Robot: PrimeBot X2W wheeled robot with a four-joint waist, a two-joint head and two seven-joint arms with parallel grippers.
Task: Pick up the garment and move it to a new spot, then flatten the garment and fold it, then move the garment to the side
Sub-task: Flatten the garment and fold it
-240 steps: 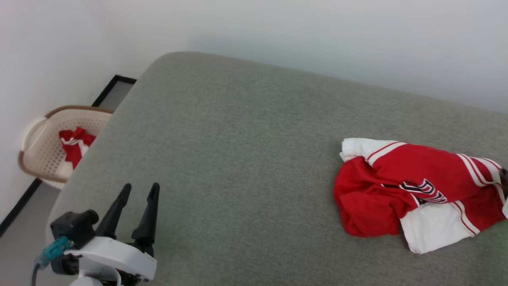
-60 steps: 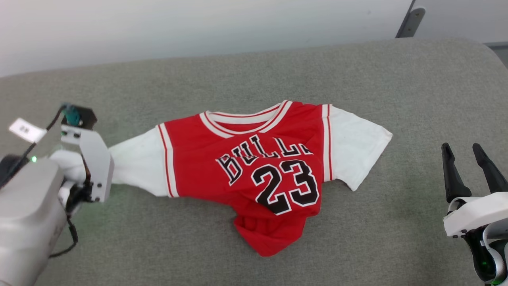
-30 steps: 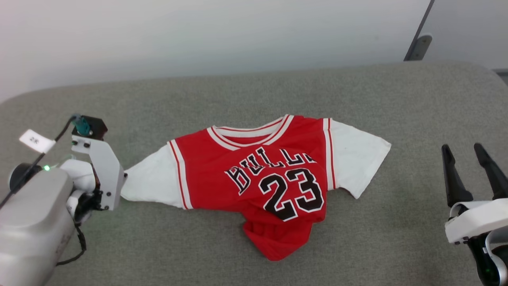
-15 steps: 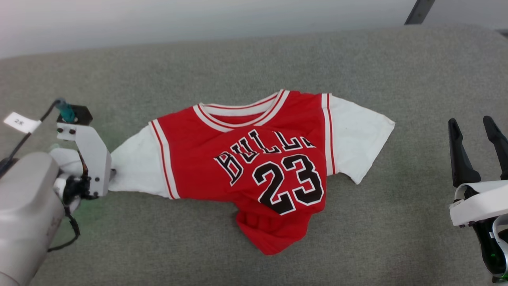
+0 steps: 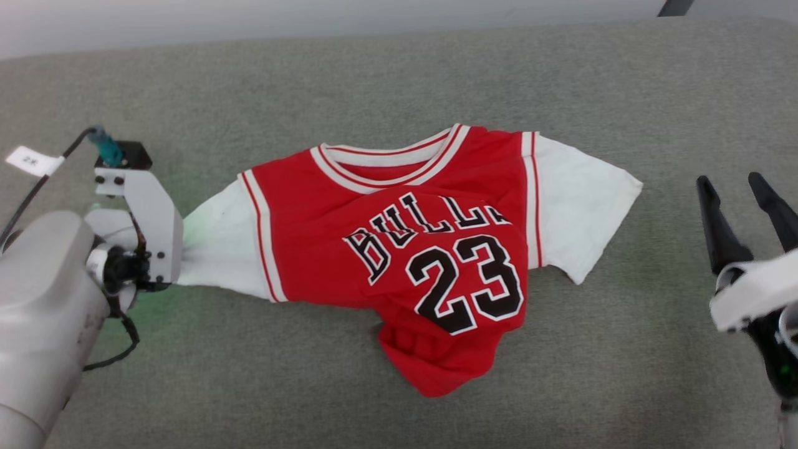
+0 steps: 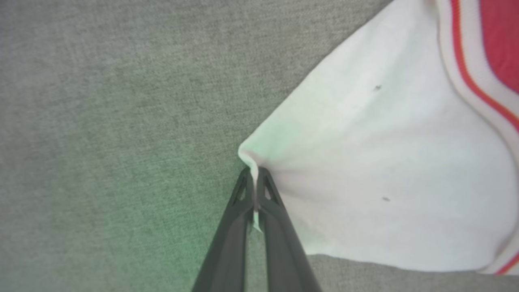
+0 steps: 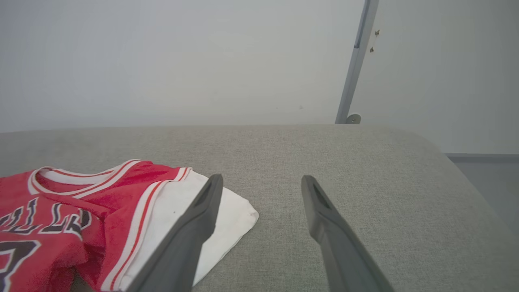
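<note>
The garment (image 5: 312,237), a red jersey with white sleeves and a black 23, lies face up mid-surface, its lower hem bunched. My left gripper (image 6: 254,175) is shut on the edge of the white sleeve (image 6: 365,162) at the garment's left end; a small fold of cloth sticks up between the tips. In the head view its fingers are hidden under the wrist bracket (image 5: 149,218). My right gripper (image 5: 729,181) stands open to the right of the other sleeve (image 5: 580,206), apart from it, with nothing between the fingers. The right wrist view shows the same open gripper (image 7: 262,178) just past the garment (image 7: 81,211).
Everything rests on a grey padded surface (image 5: 623,374). Its rounded right end (image 7: 446,162) drops off to the floor. A pale wall and a metal post (image 7: 357,61) stand behind it.
My left gripper has closed on the sleeve edge. The head camera has tilted, so the whole scene shifted slightly. The right gripper stays open.
</note>
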